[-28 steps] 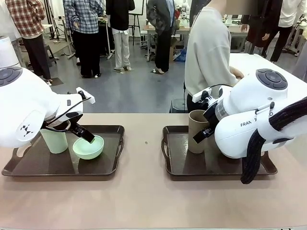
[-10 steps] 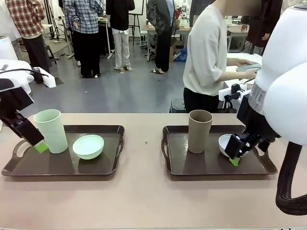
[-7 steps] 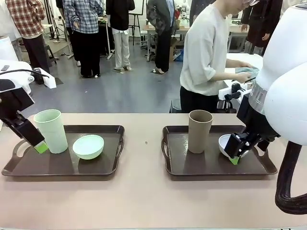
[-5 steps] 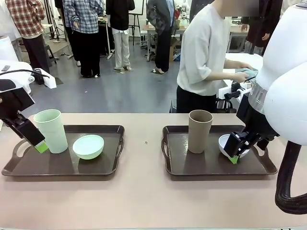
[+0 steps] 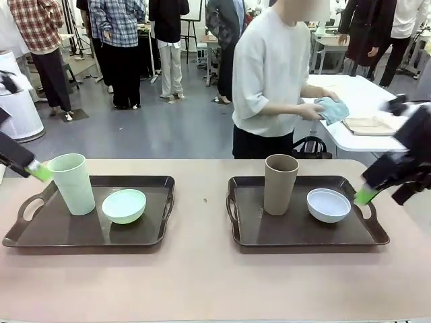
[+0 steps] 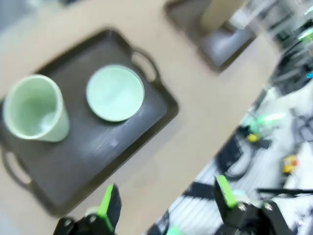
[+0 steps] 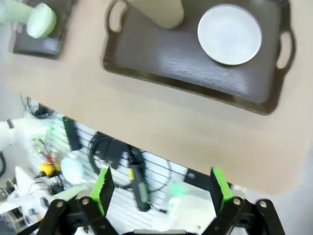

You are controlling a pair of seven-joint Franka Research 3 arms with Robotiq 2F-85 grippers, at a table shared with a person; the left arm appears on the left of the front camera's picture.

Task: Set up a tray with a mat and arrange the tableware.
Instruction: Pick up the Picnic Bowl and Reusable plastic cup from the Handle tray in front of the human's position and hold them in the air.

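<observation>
With fingers apart and empty, the left end effector (image 5: 35, 169) hangs at the frame's left edge just beside the upright mint cup (image 5: 72, 183) on the left tray (image 5: 87, 246), while the right end effector (image 5: 368, 195), equally spread, sits at the right edge, nearest the white bowl (image 5: 328, 204) on the right tray (image 5: 303, 243).

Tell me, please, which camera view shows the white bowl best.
The front view: the white bowl sits sharp and unobstructed on the right-hand tray. The right wrist view shows it from above, larger but blurred. The left wrist view is too blurred there to tell.
</observation>
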